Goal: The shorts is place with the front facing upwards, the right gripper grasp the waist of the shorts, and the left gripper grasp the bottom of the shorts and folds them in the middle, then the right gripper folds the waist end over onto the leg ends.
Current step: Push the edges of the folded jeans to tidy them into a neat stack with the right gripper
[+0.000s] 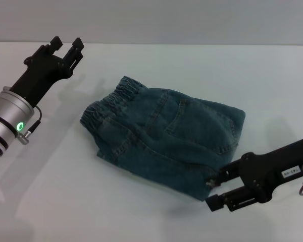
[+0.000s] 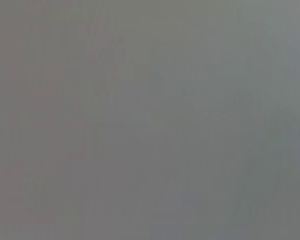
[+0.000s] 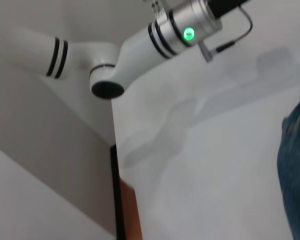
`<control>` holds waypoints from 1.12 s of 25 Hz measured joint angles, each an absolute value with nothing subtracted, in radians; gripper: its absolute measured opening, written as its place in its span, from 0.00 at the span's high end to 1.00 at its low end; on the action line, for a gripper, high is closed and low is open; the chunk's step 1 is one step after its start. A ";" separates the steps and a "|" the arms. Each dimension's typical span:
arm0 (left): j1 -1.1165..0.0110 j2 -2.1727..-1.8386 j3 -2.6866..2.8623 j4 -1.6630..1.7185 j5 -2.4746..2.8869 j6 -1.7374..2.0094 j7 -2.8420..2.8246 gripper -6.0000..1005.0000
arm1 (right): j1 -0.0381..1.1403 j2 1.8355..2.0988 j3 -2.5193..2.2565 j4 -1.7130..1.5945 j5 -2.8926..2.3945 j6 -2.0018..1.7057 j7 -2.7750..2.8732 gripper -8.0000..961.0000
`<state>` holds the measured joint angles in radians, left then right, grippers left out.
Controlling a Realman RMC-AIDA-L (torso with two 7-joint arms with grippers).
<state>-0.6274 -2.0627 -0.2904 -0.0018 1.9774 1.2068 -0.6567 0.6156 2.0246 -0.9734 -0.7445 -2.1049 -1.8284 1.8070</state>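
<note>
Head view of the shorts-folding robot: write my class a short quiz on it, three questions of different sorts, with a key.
1. True or false: the shorts are spread out flat in a single layer.
2. Multiple choice: where is the right gripper? A) lifted over the table's far edge B) at the near corner of the folded denim C) on the elastic waistband
3. Fill in: the left gripper hangs clear of the shorts with its fingers ____.

Key: 1. False, they are folded over, with the waistband on the robot's left. 2. B. 3. open.
</note>
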 joint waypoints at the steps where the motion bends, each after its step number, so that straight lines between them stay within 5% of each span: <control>1: -0.627 -2.063 -0.290 -0.002 1.977 1.207 -0.657 0.40 | 0.624 2.025 -0.973 -0.731 -2.118 -1.825 1.808 0.39; 14: -0.623 -2.062 -0.292 -0.012 1.984 1.203 -0.657 0.40 | 0.684 2.064 -0.976 -0.664 -2.262 -1.736 1.832 0.39; 28: -0.615 -2.063 -0.286 -0.012 1.983 1.199 -0.657 0.40 | 0.689 2.054 -0.953 -0.643 -2.281 -1.626 1.858 0.39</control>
